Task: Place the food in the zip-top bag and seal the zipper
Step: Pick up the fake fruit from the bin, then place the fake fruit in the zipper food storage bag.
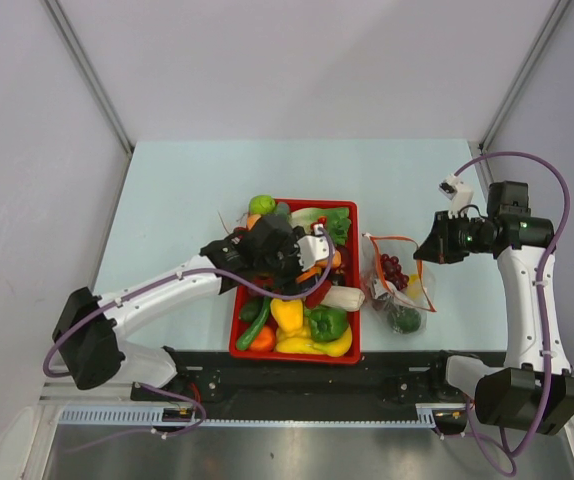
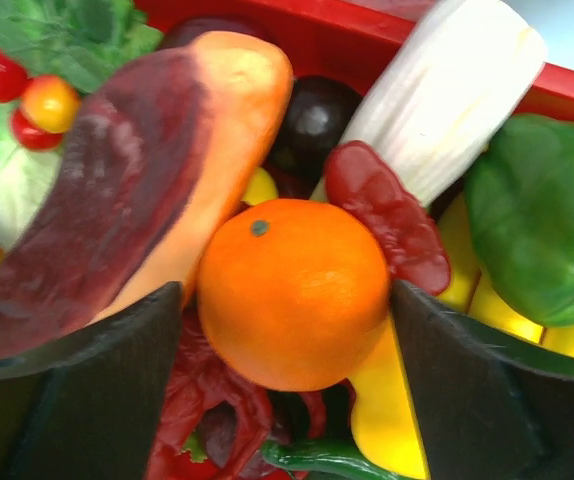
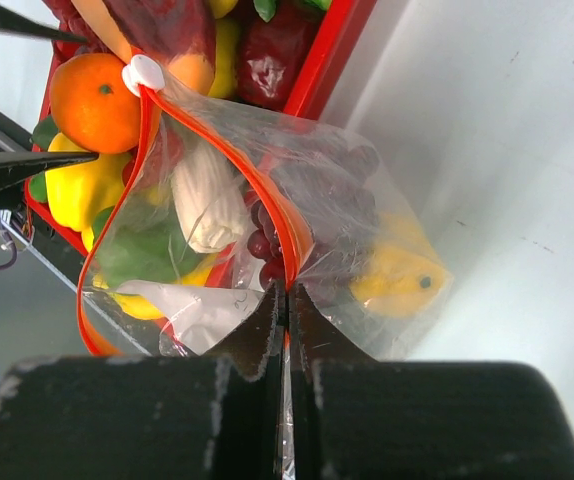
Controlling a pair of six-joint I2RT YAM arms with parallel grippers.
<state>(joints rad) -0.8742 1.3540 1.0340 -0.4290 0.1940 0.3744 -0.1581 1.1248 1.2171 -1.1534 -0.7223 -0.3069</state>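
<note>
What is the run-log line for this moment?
left fingers: either side of orange over tray, grip unclear | right fingers: shut on bag edge | bag: open, grapes, lemon inside

The clear crinkly zip-top bag sits just right of the red plastic tray. Its thin orange-red zipper strip is parted in a wide loop. Inside are a purple grape bunch, a yellow lemon and a dark green piece. A glossy round orange lies in the tray.

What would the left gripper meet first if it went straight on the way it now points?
Most likely the orange: it sits centred between the left gripper's open fingers, nearer than the yellow pepper behind it. Exact depth is unclear.
</note>
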